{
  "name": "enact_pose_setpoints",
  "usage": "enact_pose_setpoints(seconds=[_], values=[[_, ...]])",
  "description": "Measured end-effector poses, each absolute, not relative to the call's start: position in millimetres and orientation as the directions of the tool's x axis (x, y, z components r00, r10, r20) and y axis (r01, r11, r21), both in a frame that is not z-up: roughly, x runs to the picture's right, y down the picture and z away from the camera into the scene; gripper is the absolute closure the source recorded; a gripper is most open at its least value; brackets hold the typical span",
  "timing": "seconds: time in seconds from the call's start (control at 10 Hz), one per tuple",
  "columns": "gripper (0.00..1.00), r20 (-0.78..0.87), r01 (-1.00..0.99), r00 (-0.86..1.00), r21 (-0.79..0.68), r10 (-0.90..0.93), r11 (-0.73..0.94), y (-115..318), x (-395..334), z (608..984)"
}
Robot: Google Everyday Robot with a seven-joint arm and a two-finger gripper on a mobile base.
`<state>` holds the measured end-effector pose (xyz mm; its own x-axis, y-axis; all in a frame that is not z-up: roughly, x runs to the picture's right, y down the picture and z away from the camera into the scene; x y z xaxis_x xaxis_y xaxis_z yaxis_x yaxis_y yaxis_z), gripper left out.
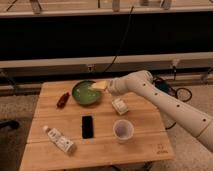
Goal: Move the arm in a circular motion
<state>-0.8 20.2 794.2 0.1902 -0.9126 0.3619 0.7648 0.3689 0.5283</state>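
The glossy white arm [165, 102] of thick rounded segments with small dark dots reaches in from the lower right over the wooden table [145, 145]. Its bulbous wrist joint sits above the table's back right part. The gripper [100, 85], a pale yellowish tip, hovers over the right rim of the green bowl [85, 93].
On the table lie a red object [62, 100] left of the bowl, a black phone [87, 126], a white bottle [60, 140] lying at the front left, a clear cup [123, 130], and a small white packet [120, 106] under the arm. A dark wall and cables stand behind.
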Motion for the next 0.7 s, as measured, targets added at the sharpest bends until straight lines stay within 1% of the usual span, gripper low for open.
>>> enact_pose_setpoints(seconds=[0.3, 0.7], values=[[0.2, 0.346, 0.775, 0.139, 0.545, -0.928, 0.32, 26, 10, 790], [0.2, 0.289, 0.791, 0.026, 0.58, -0.957, 0.196, 33, 29, 781]])
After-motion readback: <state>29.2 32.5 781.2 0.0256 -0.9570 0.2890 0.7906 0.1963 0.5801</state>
